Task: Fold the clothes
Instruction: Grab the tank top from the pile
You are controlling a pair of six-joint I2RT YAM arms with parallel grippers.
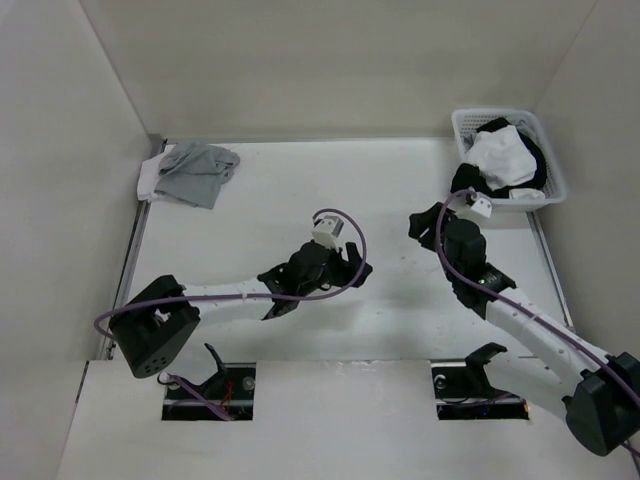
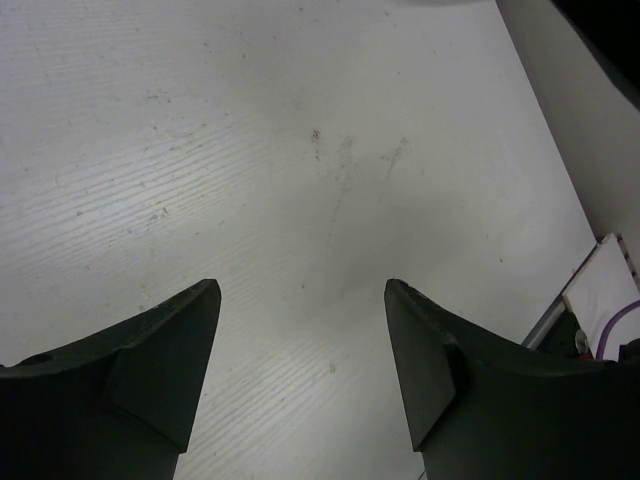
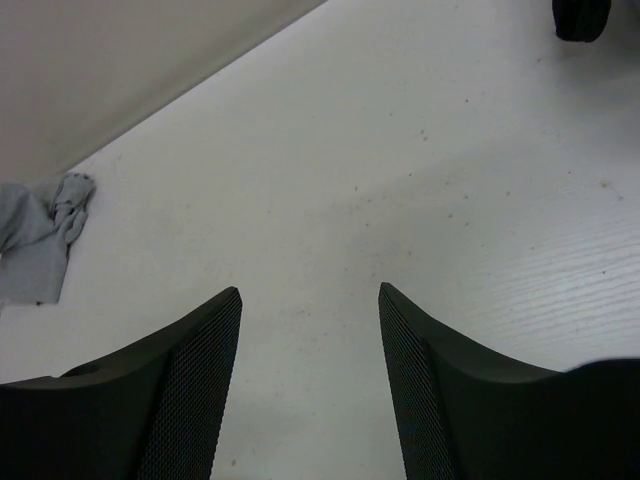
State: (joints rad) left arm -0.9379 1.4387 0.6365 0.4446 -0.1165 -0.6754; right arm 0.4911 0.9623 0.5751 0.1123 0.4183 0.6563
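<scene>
1. White table (image 1: pixel 300 190), plain white walls around it.
2. My left gripper (image 1: pixel 355 262) hovers mid-table, jaws wide, holding nothing.
3. My right gripper (image 1: pixel 424 220) is near the basket (image 1: pixel 462 135), jaws also wide, empty.
4. White garment (image 1: pixel 500 155) lies bunched in the basket at the far right, on black clothes (image 1: pixel 535 168).
5. Grey garment (image 1: pixel 195 172) sits in the far-left corner.

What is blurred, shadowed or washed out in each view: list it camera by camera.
Top external: even, soft light and a sharp picture, with only faint shadows on the white table. Left wrist: the left gripper is dark and soft-edged, with a dim shadow on the table between its fingers. Right wrist: the right gripper shows crisp mesh texture; the crumpled grey garment at the left edge is slightly soft.
</scene>
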